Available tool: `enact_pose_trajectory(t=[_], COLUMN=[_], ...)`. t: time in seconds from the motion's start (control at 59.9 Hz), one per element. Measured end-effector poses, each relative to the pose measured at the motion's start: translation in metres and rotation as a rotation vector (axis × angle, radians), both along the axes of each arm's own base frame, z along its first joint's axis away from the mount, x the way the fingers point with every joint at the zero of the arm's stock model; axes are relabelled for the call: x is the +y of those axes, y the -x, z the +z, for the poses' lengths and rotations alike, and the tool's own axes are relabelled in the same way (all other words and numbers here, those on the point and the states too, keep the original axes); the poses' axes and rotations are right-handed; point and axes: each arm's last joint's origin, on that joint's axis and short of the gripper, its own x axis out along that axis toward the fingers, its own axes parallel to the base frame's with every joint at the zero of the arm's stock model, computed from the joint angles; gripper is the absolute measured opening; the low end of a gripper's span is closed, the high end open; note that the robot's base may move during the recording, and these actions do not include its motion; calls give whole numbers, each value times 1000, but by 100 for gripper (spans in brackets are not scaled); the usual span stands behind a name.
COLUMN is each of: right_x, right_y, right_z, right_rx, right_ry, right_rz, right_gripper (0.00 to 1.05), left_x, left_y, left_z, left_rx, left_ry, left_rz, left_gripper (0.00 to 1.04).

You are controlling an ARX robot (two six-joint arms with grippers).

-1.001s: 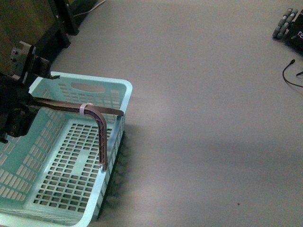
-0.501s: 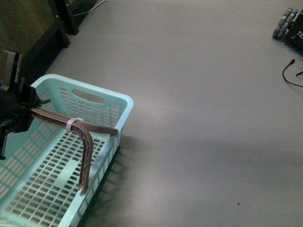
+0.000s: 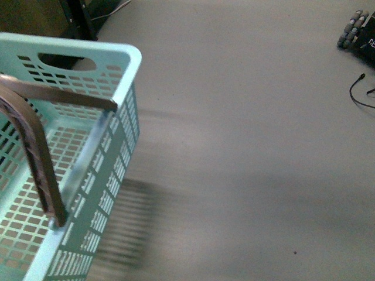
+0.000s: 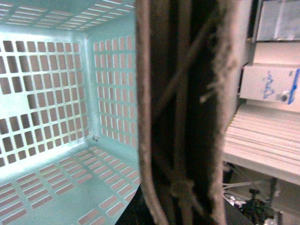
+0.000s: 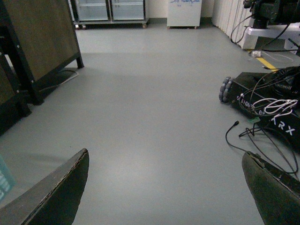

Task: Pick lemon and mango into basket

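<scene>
Up close, frayed brown handle [image 4: 180,112] crossing the left wrist view edge-on, with slotted walls of the teal basket [image 4: 56,93] just behind. Cannot tell left claw's grip; fingers not made out against the handle. Shows right claw [image 5: 164,159] spread wide above grey floor [image 5: 154,117], dark fingertips [image 5: 61,197] well apart, holding nothing between them. At the front view's left edge, same basket blurred and tilted, handle arching over its rim, shadow on the floor beside. Farther off on the floor, black wheeled base [image 5: 286,124] trailing loose cables [image 5: 274,105], dark cabinet [image 5: 37,37] at the opposite side, white glass-fronted cabinets [image 5: 110,9] along the far wall.
</scene>
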Motion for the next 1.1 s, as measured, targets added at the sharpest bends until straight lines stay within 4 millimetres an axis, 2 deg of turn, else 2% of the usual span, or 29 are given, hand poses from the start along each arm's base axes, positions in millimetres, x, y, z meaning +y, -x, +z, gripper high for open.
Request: enact_pose_trajectory(t=[0.083,0.217,0.367,0.451,1.102], right_x=[0,0,0,0,0], right_y=[0,0,0,0,0], right_z=[0,0,0,0,0], right_rx=[0,0,0,0,0], right_ry=[0,0,0,0,0], right_rz=[0,0,0,0,0], right_gripper=[96,96,96,96,96], left_x=[6,9,13,16,17], left_y=[20,37,61,73,74], left_z=[29,60,109,129,132], left_rx=[-51,-113,-229,-296,-302], left_ry=[18,39,65,53,31], left_rz=[27,42,25,17,22], left_gripper=[5,5,5,5,5])
